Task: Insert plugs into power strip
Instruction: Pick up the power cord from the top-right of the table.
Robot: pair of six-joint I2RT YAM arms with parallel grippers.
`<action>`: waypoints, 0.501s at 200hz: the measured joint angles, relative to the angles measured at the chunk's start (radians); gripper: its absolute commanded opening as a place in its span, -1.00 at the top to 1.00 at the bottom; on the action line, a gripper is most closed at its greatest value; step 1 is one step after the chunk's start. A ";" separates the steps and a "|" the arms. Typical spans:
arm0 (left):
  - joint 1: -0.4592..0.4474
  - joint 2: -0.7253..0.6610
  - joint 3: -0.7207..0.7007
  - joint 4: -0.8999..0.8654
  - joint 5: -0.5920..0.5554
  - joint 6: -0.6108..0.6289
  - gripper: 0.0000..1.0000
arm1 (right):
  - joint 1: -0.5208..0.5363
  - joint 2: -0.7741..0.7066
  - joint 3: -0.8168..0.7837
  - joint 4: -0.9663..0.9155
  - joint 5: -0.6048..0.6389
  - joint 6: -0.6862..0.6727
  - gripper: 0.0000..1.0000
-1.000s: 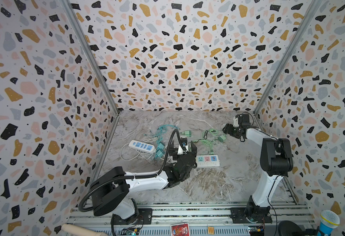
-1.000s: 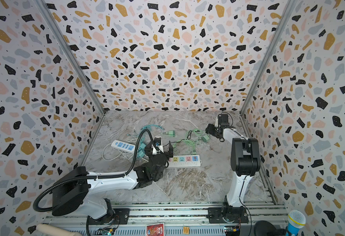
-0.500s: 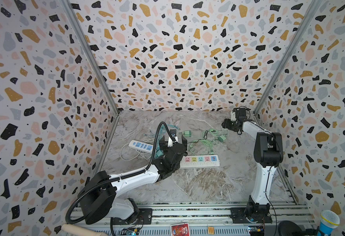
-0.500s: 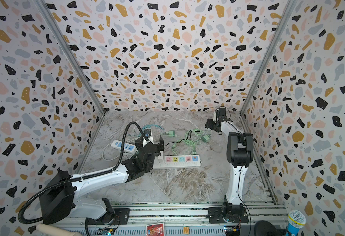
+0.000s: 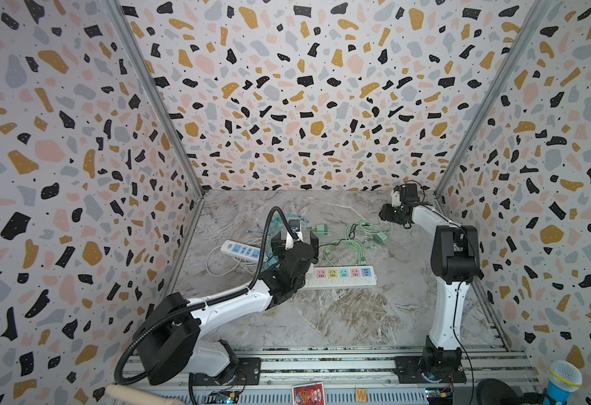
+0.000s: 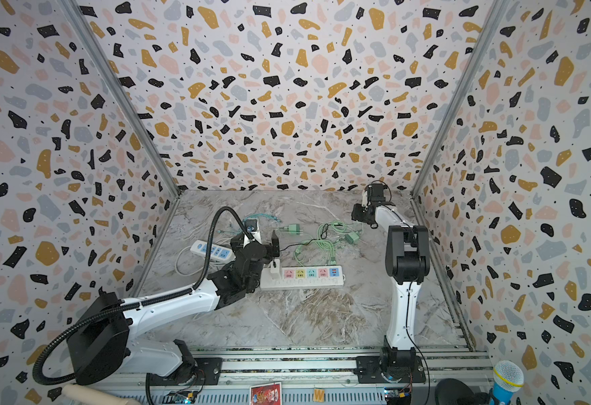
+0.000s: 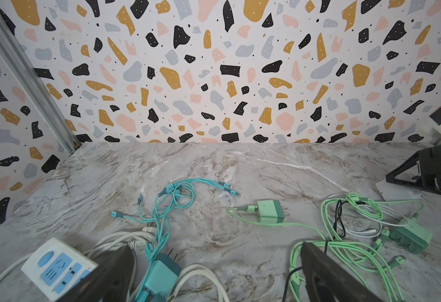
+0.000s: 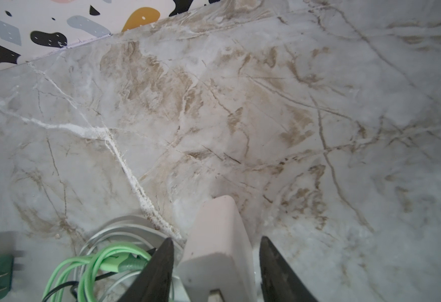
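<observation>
**Plugs: one on the strip, one between your right jaws, three loose**

A white plug [image 6: 275,269] stands upright on the power strip [image 6: 304,278], at the end nearest your left arm. The strip lies mid-worktop [image 6: 322,315] and shows a row of coloured sockets.

Your left jaws are spread wide and hold nothing. They stand over the teal plug [image 7: 159,277] and its teal cable [image 7: 167,206]. Just beside them is a second strip [image 7: 57,266], a white one with blue sockets.

Your right jaws are near the far right corner, half-closed around another white plug [image 8: 216,248] that lies on the worktop. One jaw sits just beside it and a thin gap shows at the other, so you straddle it without clamping it.

A mint green plug [image 7: 269,213] lies on its side beyond the left jaws, its cable trailing away. A darker green plug [image 7: 410,238] rests at the edge of the tangle of green cables [image 7: 345,248], near your right jaws.
</observation>
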 measured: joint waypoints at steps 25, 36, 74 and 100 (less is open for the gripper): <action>0.005 0.005 0.000 0.000 0.008 0.000 -0.99 | 0.000 0.005 0.000 -0.010 0.000 -0.006 -0.06; 0.008 0.008 0.000 0.000 0.011 -0.001 -0.99 | 0.000 0.006 0.000 -0.011 0.001 -0.007 -0.05; 0.020 0.012 0.000 0.001 0.023 -0.008 -0.99 | 0.002 0.014 0.000 -0.016 0.004 -0.013 0.07; 0.026 0.012 0.000 0.002 0.028 -0.014 -0.99 | 0.002 0.026 0.000 -0.017 0.004 -0.014 0.22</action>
